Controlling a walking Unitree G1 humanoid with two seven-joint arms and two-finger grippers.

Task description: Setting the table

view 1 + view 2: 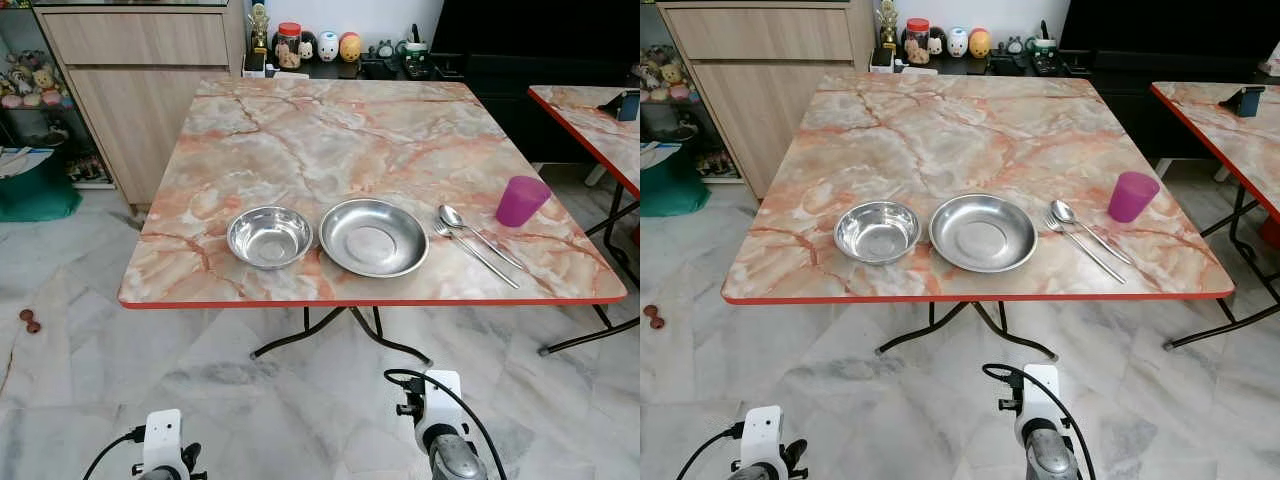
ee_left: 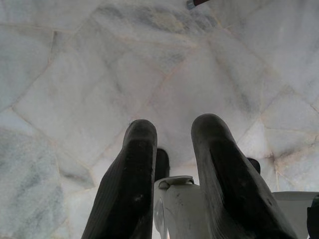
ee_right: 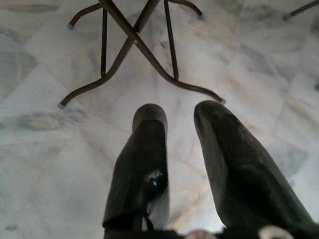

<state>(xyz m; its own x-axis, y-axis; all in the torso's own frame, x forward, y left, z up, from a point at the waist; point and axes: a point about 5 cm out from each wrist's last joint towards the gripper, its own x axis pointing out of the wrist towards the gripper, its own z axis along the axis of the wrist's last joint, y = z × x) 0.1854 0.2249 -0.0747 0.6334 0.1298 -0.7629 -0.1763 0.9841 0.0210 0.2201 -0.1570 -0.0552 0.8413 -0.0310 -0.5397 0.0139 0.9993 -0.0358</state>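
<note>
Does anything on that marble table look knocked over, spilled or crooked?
Nothing stands out. The bowl and plate sit side by side near the table's front edge, spoon and fork lie together at an angle beside the plate, and the purple cup stands upright. No spills.

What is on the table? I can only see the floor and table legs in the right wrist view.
Observer: A steel bowl sits beside a steel plate near the front edge.
Operator: Is there a spoon?
Observer: Yes, a spoon and a fork lie together on the plate's right.
Operator: Any cup?
Observer: A purple cup stands upright to the right of the spoon.
Operator: Where's the other tool?
Observer: The left tool hangs over the marble floor, fingers apart, holding nothing.
</note>
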